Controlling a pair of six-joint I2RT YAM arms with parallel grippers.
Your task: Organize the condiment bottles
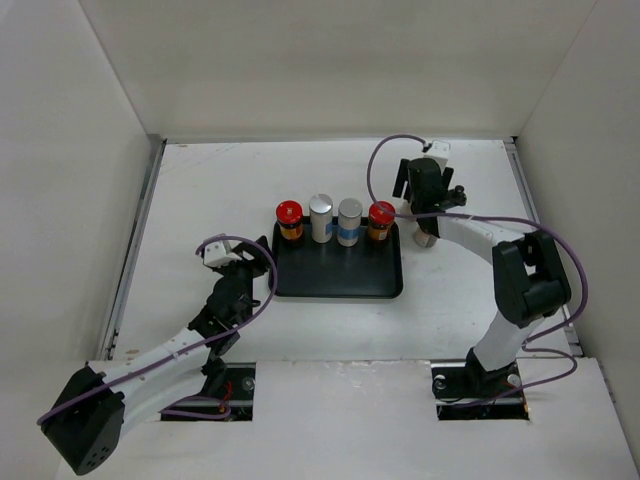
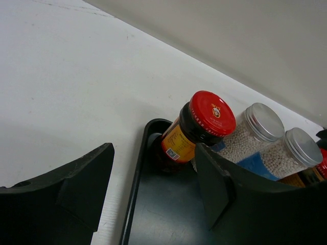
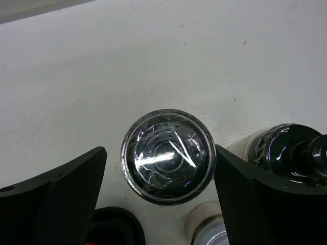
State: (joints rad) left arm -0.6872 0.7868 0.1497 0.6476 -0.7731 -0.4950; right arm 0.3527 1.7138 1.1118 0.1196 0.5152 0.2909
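Four condiment bottles stand in a row at the back of the black tray: a red-capped amber jar, a silver-lidded jar, a silver-lidded jar with a blue band and a second red-capped jar. My right gripper hangs open right of the tray, its fingers either side of a black-capped bottle seen from above. A second black-capped bottle and a pale-lidded one stand beside it. My left gripper is open and empty over the tray's left edge, near the red-capped jar.
One bottle shows under the right arm, just off the tray's right edge. White walls close in the table at the back and both sides. The tray's corner shows at the bottom of the right wrist view.
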